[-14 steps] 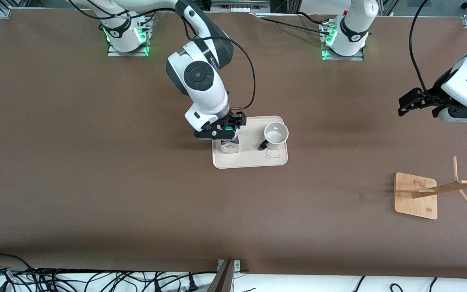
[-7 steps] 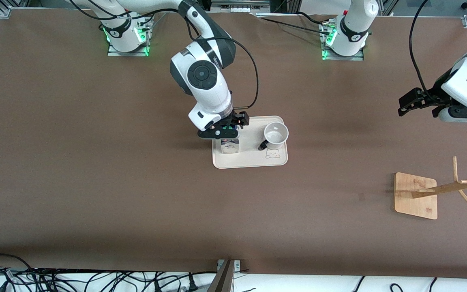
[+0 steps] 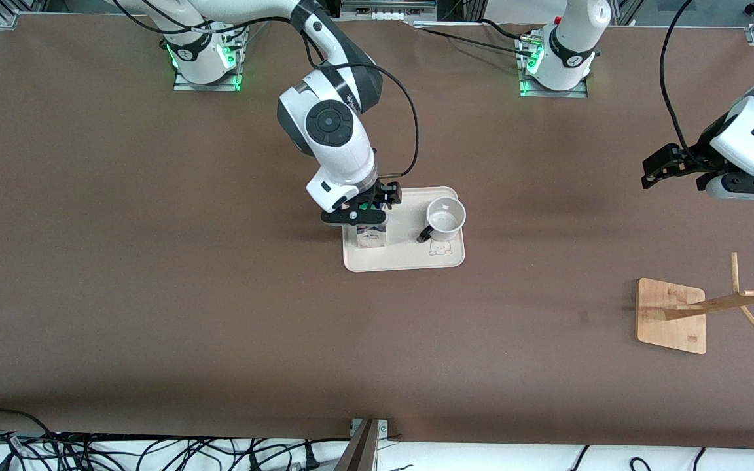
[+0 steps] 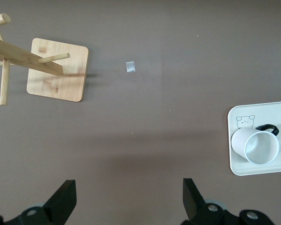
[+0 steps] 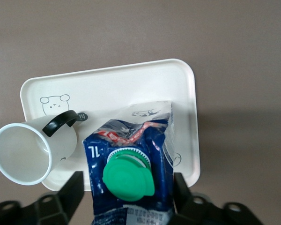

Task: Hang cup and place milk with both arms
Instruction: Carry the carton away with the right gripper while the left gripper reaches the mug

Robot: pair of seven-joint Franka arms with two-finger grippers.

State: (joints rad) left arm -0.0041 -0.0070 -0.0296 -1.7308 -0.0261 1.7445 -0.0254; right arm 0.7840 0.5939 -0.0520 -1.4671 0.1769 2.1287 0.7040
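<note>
The milk [image 3: 372,235], a dark blue and white carton with a green cap, stands on a cream tray [image 3: 410,261] mid-table. My right gripper [image 3: 367,210] is down over it. In the right wrist view the gripper [image 5: 128,187] has its black fingers [image 5: 75,190] against the carton's [image 5: 131,136] sides. The cup [image 3: 446,218], white with a black handle, stands upright on the same tray beside the milk, toward the left arm's end; it also shows in the right wrist view [image 5: 28,150]. My left gripper [image 3: 648,173] waits open and empty in the air over bare table, also seen in its wrist view [image 4: 129,197].
A bamboo cup rack [image 3: 671,315] with slanted pegs stands toward the left arm's end, nearer to the front camera than the tray; it shows in the left wrist view [image 4: 56,75]. A small bit of tape [image 4: 130,67] lies on the brown table. Cables run along the front edge.
My right arm shifted a little toward the left arm's end and settled over the milk. The milk, cup and tray have not moved. The left arm barely moved.
</note>
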